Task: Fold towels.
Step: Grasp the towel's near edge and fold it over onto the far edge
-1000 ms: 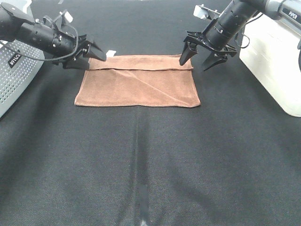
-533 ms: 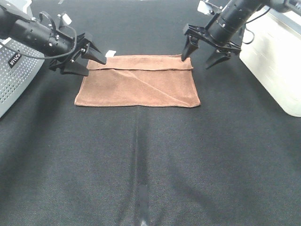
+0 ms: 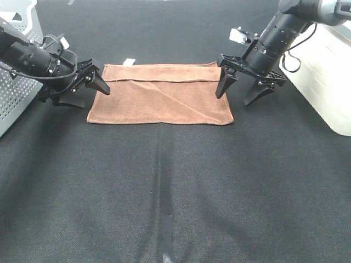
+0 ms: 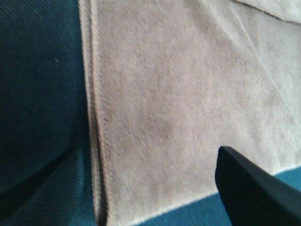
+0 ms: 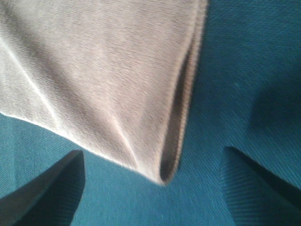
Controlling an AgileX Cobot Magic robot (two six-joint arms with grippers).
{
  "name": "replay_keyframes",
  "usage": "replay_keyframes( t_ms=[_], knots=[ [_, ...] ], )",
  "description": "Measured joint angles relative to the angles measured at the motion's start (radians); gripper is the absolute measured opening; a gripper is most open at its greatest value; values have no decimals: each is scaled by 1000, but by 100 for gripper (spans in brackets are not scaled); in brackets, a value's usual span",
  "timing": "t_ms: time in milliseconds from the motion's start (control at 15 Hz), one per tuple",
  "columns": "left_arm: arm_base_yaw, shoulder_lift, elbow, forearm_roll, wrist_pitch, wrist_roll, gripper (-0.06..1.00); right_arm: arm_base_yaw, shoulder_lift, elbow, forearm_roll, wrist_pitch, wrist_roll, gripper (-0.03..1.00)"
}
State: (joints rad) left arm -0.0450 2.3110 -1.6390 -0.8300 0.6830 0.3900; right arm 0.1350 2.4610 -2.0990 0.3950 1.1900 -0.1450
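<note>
The brown towel (image 3: 162, 96) lies flat on the black cloth, folded over once, with a narrow strip of the lower layer showing along its far edge and a small white tag (image 3: 129, 61) at the far left corner. My left gripper (image 3: 89, 94) hovers open at the towel's left short edge, holding nothing. In the left wrist view the towel (image 4: 178, 103) fills most of the frame, with a dark fingertip (image 4: 249, 188) over its edge. My right gripper (image 3: 234, 98) stands open astride the right short edge. The right wrist view shows the towel's doubled corner (image 5: 164, 169) between the open fingers (image 5: 47, 188).
A grey perforated basket (image 3: 13, 96) stands at the left edge of the table. A white box (image 3: 321, 71) stands at the right, just in front of my right arm. Black cloth (image 3: 175, 192) covers the whole table in front of the towel.
Both grippers have moved from the towel's far corners toward the front, along its short edges, staying open. The towel has not moved.
</note>
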Motion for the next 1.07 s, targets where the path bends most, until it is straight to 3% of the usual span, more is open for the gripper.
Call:
replay_keyframes(
  t_ms=[533,800,933,1067],
  knots=[
    [-7,37,0,10,-23,-3,73,0,1,5,-3,-38,-16,75],
    [-44,59,-10,-7,-30,-3,70,0,67,5,48,-39,-17,73],
    [-60,66,-12,-9,-32,-2,56,0,82,5,107,-40,-23,63],
    [-62,73,-11,-8,-30,-3,34,0,97,5,138,-43,-22,47]
  ],
)
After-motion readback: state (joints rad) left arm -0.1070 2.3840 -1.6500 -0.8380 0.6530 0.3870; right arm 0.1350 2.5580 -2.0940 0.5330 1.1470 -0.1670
